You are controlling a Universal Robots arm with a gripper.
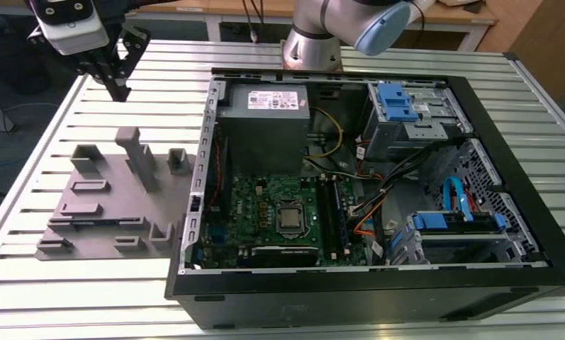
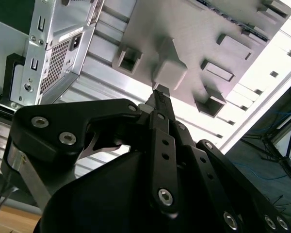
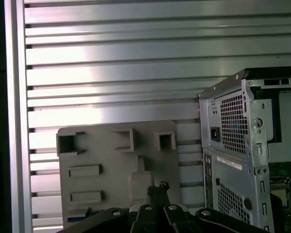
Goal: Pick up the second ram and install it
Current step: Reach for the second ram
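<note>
Gripper [image 1: 122,93], upper left of the exterior frame: jaws closed together with nothing between them, hanging above the table [image 1: 46,106]. Below it, at middle left, lies the grey plate [image 1: 112,195]. We take the thin dark strip in its lower slot for the ram [image 1: 79,221], not yet picked. We judge the approach to be in hand; a grasp calls for opened jaws squared to the strip.

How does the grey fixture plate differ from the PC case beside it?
The fixture plate is pale grey, low and flat with posts standing up; the PC case is black, a deep open box. The plate is one moulded slab; the case holds a board, cables and drive bays. Both lie on the slatted table, side by side.
</note>
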